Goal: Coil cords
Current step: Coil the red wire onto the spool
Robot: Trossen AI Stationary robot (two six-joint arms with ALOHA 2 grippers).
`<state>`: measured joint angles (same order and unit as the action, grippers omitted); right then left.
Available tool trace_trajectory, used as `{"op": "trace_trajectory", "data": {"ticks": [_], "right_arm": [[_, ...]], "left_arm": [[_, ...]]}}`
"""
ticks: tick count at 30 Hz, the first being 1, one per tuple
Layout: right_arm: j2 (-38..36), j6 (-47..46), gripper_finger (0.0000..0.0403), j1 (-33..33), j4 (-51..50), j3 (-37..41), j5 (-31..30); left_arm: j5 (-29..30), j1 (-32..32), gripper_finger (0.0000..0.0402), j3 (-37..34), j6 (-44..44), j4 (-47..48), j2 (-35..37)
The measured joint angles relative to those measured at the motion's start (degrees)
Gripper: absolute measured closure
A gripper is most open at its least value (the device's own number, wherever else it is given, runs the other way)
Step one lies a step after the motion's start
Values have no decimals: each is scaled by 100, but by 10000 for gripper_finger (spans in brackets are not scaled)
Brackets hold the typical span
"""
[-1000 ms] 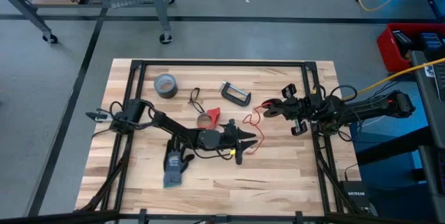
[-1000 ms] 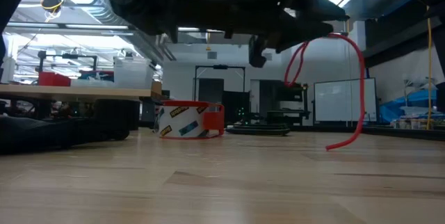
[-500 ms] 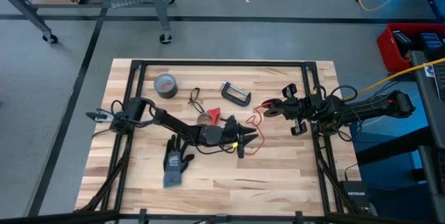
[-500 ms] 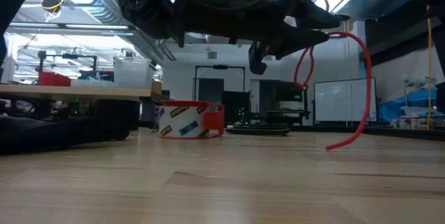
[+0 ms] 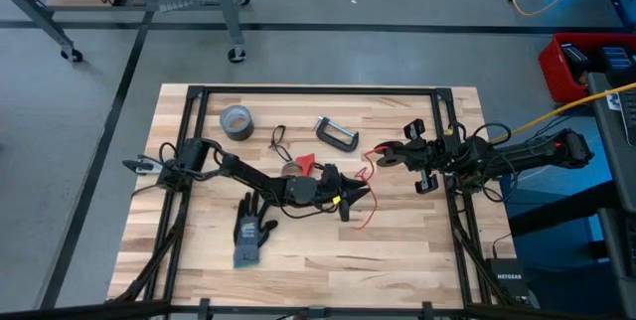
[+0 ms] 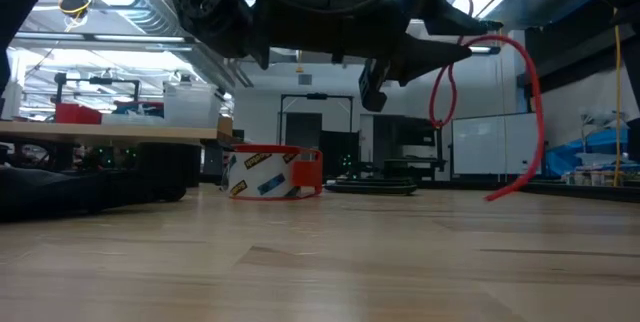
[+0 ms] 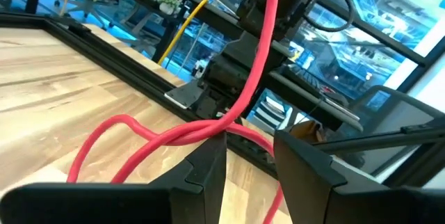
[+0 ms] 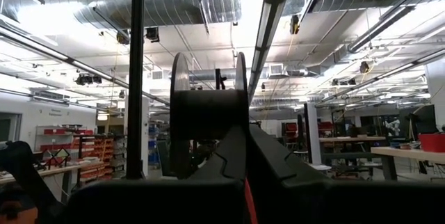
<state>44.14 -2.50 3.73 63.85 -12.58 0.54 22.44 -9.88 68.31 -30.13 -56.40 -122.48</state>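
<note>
Red cord (image 5: pixel 364 183) mid-surface, strung loose between arms, uncoiled. Right end effector (image 5: pixel 383 157) clamped on one end; left end effector (image 5: pixel 350 198) fingers spread around cord, not pinching. Black cord (image 5: pixel 277 141) untouched near tape roll (image 5: pixel 237 121). Task barely begun.

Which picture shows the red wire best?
The left wrist view: the red wire fills the picture, crossing itself just past the left gripper. The low view shows it hanging in a loop; the high view shows a thin squiggle; the right wrist view shows only a sliver between the right gripper's fingers.
</note>
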Motion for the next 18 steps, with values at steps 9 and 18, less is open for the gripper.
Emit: {"op": "trace_trajectory", "data": {"ticks": [9, 18], "right_arm": [[0, 133, 398, 0, -3, 0, -8], [0, 136, 398, 0, -8, 0, -9]], "left_arm": [[-112, 16, 288, 309, -138, 255, 7], [-114, 7, 288, 675, -594, 1262, 7]]}}
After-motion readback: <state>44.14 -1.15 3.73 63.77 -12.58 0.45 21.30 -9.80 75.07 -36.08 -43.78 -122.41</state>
